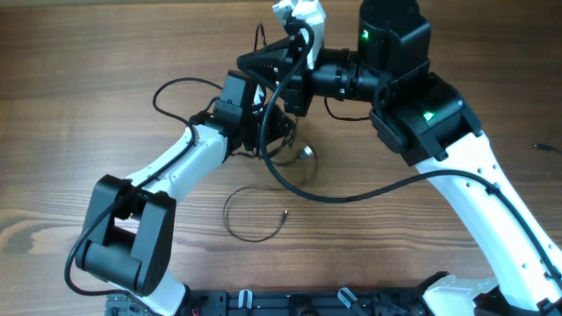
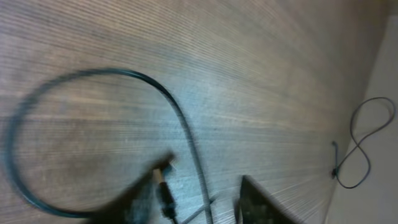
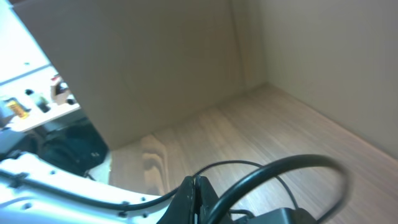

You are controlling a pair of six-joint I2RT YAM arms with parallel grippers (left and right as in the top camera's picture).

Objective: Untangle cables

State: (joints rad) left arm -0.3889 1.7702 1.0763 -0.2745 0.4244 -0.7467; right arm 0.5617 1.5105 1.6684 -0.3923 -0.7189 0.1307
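The thin black cables are knotted in a small bundle point(image 1: 283, 140) under both grippers. One strand runs out to a loop point(image 1: 253, 216) with a plug end, and another loop point(image 1: 183, 88) lies to the left. My right gripper point(image 1: 255, 66) is shut on a thin cable point(image 3: 236, 163) at its fingertips point(image 3: 196, 182), above the table. My left gripper point(image 1: 272, 130) is open. In the blurred left wrist view its fingers point(image 2: 199, 208) stand apart with a cable strand point(image 2: 186, 130) and a small plug point(image 2: 163, 180) between them.
The right arm's thick black wire point(image 1: 369, 195) sweeps across the table below the bundle and also shows in the right wrist view point(image 3: 292, 165). Another thin cord point(image 2: 359, 149) lies far off at the table's right edge. A wall point(image 3: 186, 62) borders the far side.
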